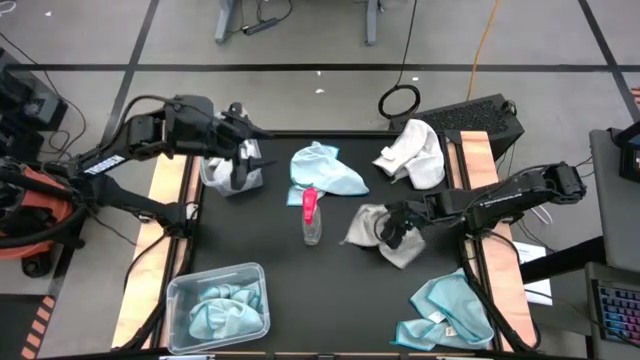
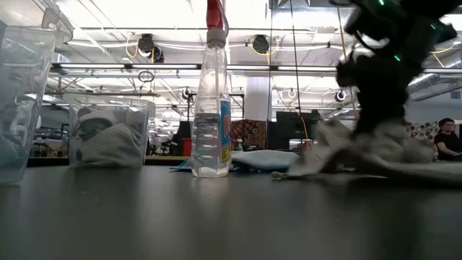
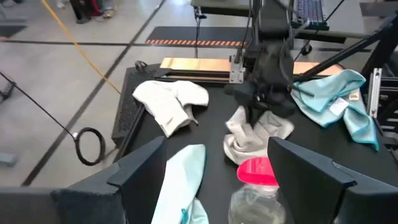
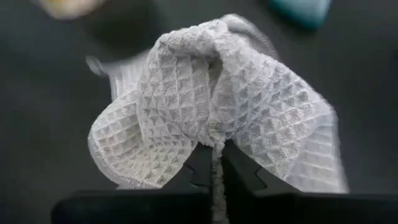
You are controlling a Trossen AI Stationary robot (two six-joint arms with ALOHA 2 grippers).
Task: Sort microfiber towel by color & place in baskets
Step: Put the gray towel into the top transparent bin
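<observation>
At nine o'clock, the left end effector (image 1: pixel 243 158) hangs unclenched over the clear plastic basket (image 1: pixel 231 176). At three, the right end effector (image 1: pixel 392 229) pinches the grey waffle-weave towel (image 4: pixel 211 106) on the table (image 1: pixel 330 290) (a thin fold); it could slip free.

A dark gripper (image 2: pixel 379 115) comes down onto a crumpled grey towel (image 2: pixel 361 155) on the black table (image 2: pixel 216 217). Off to its side stands a clear spray bottle (image 2: pixel 211 101), with a blue towel (image 2: pixel 260 160) between them. Farther off stand two clear baskets (image 2: pixel 108 130) with cloths inside.
</observation>
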